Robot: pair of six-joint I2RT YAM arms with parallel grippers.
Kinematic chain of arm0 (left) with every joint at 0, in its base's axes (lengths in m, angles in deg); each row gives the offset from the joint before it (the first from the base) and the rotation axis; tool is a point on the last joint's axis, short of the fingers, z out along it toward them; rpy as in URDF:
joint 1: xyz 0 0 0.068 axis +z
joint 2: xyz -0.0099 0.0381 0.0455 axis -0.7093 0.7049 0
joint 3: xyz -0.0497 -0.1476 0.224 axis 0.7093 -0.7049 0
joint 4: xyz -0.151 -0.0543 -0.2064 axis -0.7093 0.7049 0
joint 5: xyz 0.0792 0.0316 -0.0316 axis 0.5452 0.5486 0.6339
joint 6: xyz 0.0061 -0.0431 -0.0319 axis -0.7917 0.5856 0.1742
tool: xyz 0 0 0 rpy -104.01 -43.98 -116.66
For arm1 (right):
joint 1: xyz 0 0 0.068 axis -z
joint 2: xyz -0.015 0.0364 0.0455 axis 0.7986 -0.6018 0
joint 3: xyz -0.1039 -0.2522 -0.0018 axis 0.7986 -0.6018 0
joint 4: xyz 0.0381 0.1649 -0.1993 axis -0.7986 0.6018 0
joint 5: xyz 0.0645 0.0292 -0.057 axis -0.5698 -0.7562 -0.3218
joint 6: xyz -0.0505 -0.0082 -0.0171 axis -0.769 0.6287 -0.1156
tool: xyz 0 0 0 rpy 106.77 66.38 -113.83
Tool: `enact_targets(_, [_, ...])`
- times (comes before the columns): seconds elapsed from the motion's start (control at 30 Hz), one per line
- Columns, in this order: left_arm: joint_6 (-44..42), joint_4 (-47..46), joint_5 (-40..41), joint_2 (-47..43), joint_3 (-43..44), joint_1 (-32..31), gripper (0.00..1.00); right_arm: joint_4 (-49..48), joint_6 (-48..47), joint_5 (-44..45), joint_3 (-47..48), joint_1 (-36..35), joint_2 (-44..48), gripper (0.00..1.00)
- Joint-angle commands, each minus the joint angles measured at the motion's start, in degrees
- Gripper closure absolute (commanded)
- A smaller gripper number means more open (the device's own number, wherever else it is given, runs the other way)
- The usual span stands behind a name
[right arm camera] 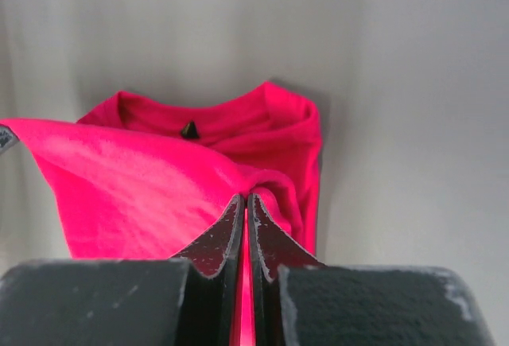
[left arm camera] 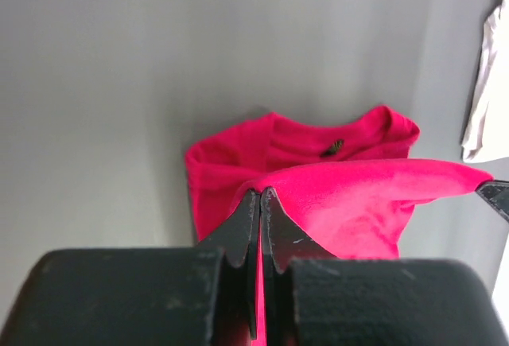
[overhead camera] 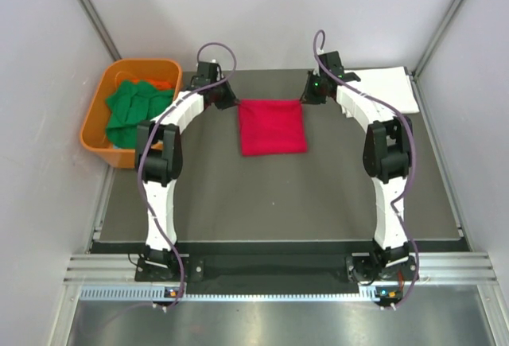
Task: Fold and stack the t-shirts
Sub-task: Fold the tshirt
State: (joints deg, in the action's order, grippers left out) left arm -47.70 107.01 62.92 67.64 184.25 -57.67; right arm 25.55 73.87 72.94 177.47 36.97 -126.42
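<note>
left gripper (left arm camera: 260,195) and right gripper (right arm camera: 244,199) are each clamped tight on a corner of the red t-shirt (overhead camera: 272,127). the shirt lies mid-table between them, its held edge raised over the flat collar part. judgement: carry both corners together, level and taut, then lay the edge down square. white t-shirt (overhead camera: 390,87) sits far right. green t-shirts (overhead camera: 135,107) are in the orange tub (overhead camera: 95,127).

red t-shirt (overhead camera: 272,126) bright red, black neck label (left arm camera: 332,149) | 10 o'clock: green t-shirts (overhead camera: 131,106), orange tub (overhead camera: 94,115) | 1 o'clock: white t-shirt (overhead camera: 386,91), plain
</note>
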Motion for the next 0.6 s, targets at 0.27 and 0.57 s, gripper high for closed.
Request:
enact_targets(0.27, [-3.6, -7.5, -1.9, 7.9, 11.0, 1.4, 0.72, -6.5, 2.2, -1.4, 7.3, 1.6, -5.6, 0.93])
enact_targets(0.57, [-7.3, -3.1, -2.7, 4.0, 11.4, 1.3, 0.59, -7.1, 0.9, -1.2, 1.3, 2.1, -0.6, 0.59])
